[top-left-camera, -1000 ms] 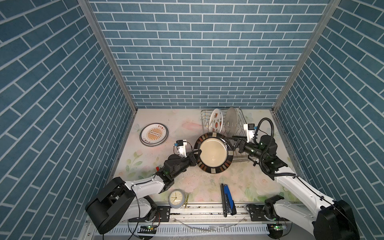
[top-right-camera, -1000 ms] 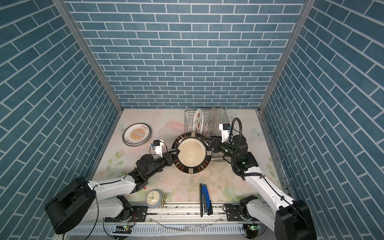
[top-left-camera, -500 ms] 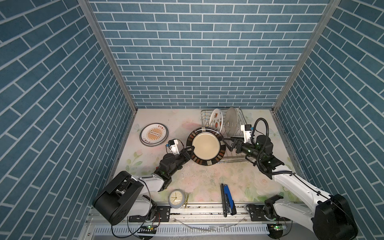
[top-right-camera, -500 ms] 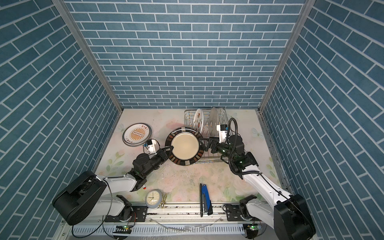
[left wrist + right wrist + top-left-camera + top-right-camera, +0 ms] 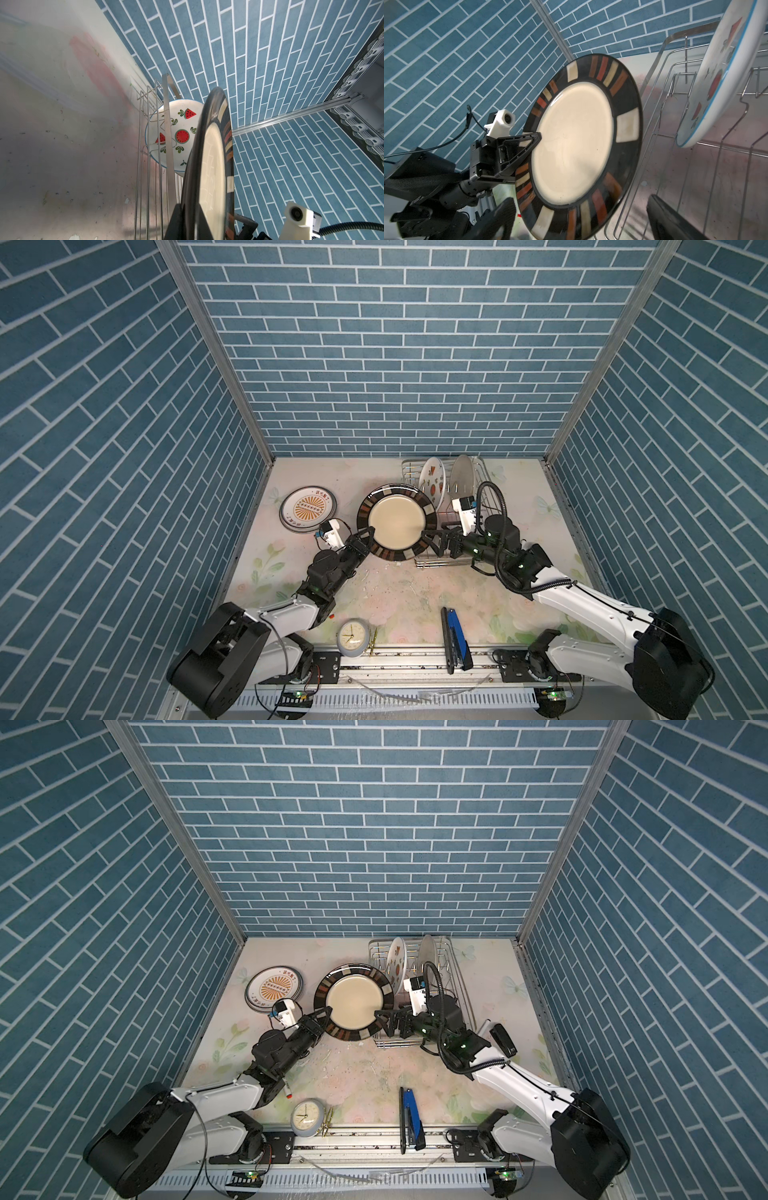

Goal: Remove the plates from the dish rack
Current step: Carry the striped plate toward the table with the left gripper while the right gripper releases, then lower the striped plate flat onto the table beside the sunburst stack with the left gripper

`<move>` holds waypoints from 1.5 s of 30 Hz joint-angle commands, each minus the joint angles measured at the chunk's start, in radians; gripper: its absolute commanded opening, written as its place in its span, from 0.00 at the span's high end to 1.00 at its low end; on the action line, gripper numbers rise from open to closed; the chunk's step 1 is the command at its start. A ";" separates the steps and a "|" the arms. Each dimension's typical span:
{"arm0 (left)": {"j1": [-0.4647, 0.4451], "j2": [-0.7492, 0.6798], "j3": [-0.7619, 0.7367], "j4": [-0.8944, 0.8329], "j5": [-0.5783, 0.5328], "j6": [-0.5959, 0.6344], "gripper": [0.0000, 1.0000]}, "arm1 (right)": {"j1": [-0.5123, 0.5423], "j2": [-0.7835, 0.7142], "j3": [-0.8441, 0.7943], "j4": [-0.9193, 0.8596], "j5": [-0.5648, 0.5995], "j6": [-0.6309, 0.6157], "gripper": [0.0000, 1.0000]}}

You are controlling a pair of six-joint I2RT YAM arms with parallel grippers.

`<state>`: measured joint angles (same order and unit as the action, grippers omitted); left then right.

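A cream plate with a dark banded rim (image 5: 397,522) (image 5: 353,1001) is held on edge above the table, just left of the dish rack (image 5: 484,472). My left gripper (image 5: 365,537) (image 5: 188,207) is shut on its left rim. My right gripper (image 5: 436,541) (image 5: 581,220) is open; the plate's right rim (image 5: 575,145) lies between its wide-spread fingers, clear of both. A watermelon-print plate (image 5: 432,483) (image 5: 182,133) and a greyish plate (image 5: 462,479) stand in the rack. A stack of sunburst plates (image 5: 307,510) lies at the far left.
A small clock (image 5: 352,637) and a blue-and-black tool (image 5: 455,639) lie near the front edge. A black object (image 5: 503,1040) lies right of the rack. Tiled walls close in the table on three sides.
My left gripper has carried the banded plate leftward and farther back, away from the rack. The open right gripper has followed it to the left.
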<state>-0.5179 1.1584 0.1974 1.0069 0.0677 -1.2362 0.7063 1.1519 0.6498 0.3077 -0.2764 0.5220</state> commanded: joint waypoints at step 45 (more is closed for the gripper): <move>0.019 -0.237 -0.025 -0.437 -0.423 -0.158 1.00 | 0.164 0.480 0.374 -0.031 0.065 -0.182 0.01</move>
<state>-0.5060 0.9272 0.1505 0.4328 -0.3256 -1.3556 0.8639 1.6123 0.9775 0.2829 -0.2283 0.3832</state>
